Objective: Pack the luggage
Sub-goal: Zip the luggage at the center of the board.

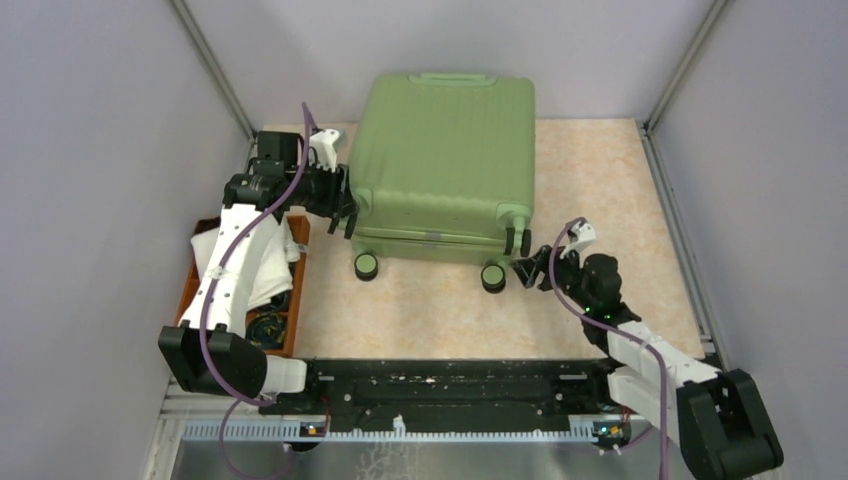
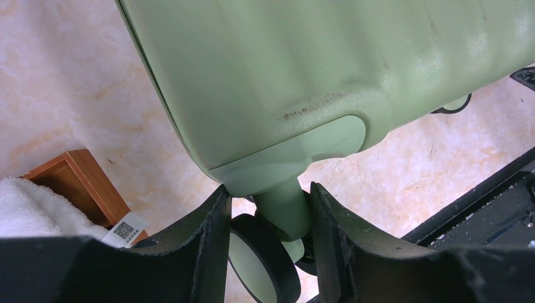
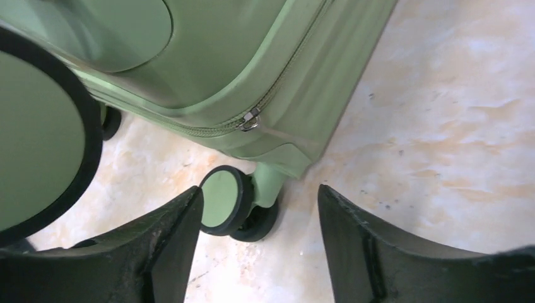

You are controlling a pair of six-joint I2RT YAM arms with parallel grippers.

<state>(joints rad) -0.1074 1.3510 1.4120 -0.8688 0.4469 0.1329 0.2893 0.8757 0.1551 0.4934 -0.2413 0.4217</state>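
The luggage (image 1: pixel 445 160), a light-green ribbed suitcase, lies closed and flat on the table, its wheels toward the arms. My left gripper (image 1: pixel 343 215) is at its near-left corner. In the left wrist view the left gripper (image 2: pixel 268 208) is shut on a wheel (image 2: pixel 258 265) and its green stem (image 2: pixel 287 211). My right gripper (image 1: pixel 527 268) hovers by the near-right corner. In the right wrist view the right gripper (image 3: pixel 258 189) is open, with a wheel (image 3: pixel 222 199) just past its left fingertip and nothing gripped. The zipper pull (image 3: pixel 250 121) sits on the closed seam.
A wooden tray (image 1: pixel 300 290) stands left of the luggage, under my left arm, holding a white towel (image 1: pixel 240 255) and a dark coiled item (image 1: pixel 265 325). Grey walls close in the left, right and back. A black rail (image 1: pixel 450 385) runs along the near edge.
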